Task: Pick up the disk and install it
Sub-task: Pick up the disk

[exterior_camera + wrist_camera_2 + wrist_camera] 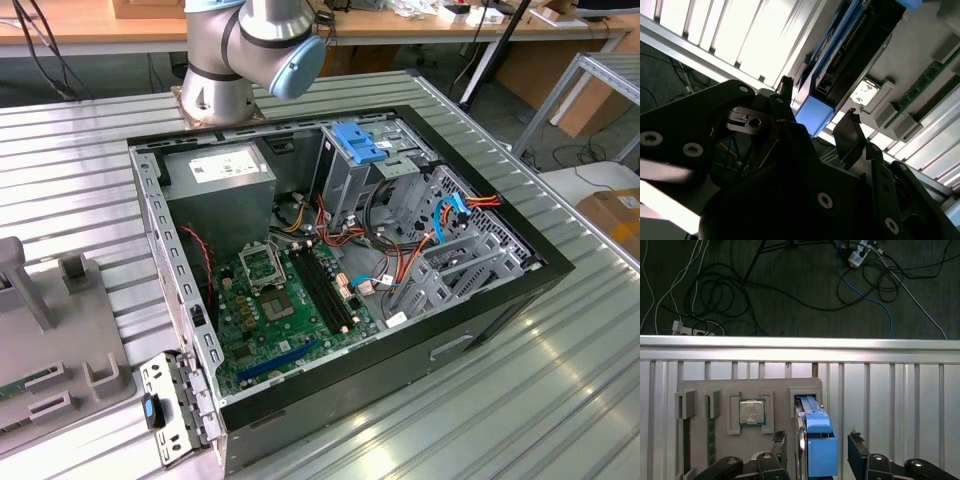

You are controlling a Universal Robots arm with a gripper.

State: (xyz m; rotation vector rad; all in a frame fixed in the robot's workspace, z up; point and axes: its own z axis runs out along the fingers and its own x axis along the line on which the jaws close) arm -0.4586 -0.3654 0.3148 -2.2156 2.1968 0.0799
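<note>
The disk stands on edge in a slot of a grey holder plate, with its bright blue carrier frame facing the camera. In the second wrist view the disk runs away from the fingers, blue frame end nearest. My gripper is open and straddles the blue end, one black fingertip on each side with a small gap to the disk. The same gripper shows in the second wrist view, fingertips apart and holding nothing.
A processor chip and memory sticks sit in other pockets of the holder plate. In the exterior view an open computer case lies on the ribbed metal table, with a drive cage and blue latch and a power-supply box.
</note>
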